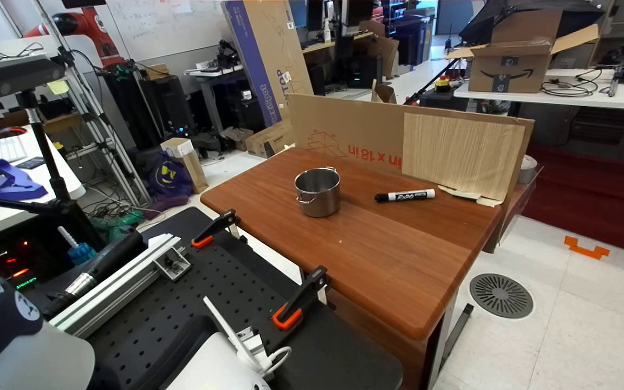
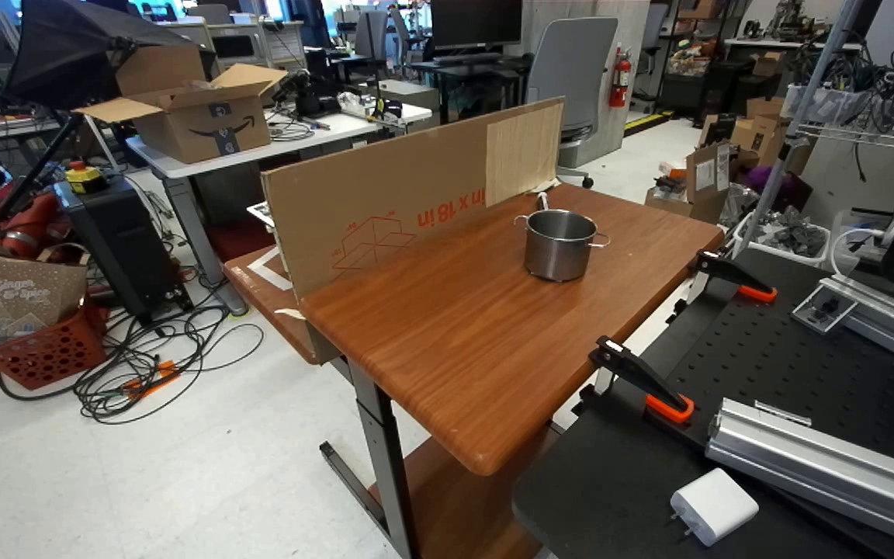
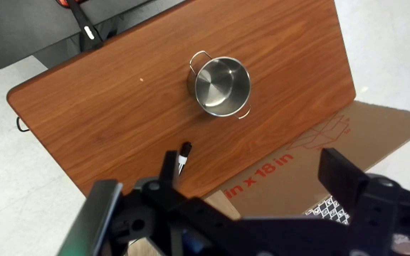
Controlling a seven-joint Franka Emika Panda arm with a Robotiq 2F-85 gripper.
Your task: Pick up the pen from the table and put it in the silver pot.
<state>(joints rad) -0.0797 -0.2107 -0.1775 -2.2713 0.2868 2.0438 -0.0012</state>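
1. Only the wrist view shows the gripper (image 3: 249, 160), its fingers (image 3: 342, 174) wide apart (their bases are blurred).
2. Seen just beside the finger nearer that picture's left edge, the dry-erase marker (image 3: 183, 156) lies on the wooden table (image 3: 119, 106), cap visible, barrel partly covered by the finger.
3. Past the fingertips, in line with their gap, the silver pot (image 3: 222, 87) stands upright, its inside bottom visible from the wrist.
4. In an exterior view the whole marker (image 1: 405, 195) shows; in an exterior view the pot (image 2: 558, 252) hides nearly all of it.
5. The Franka arm (image 1: 41, 352) is cut off by an exterior view's left edge.
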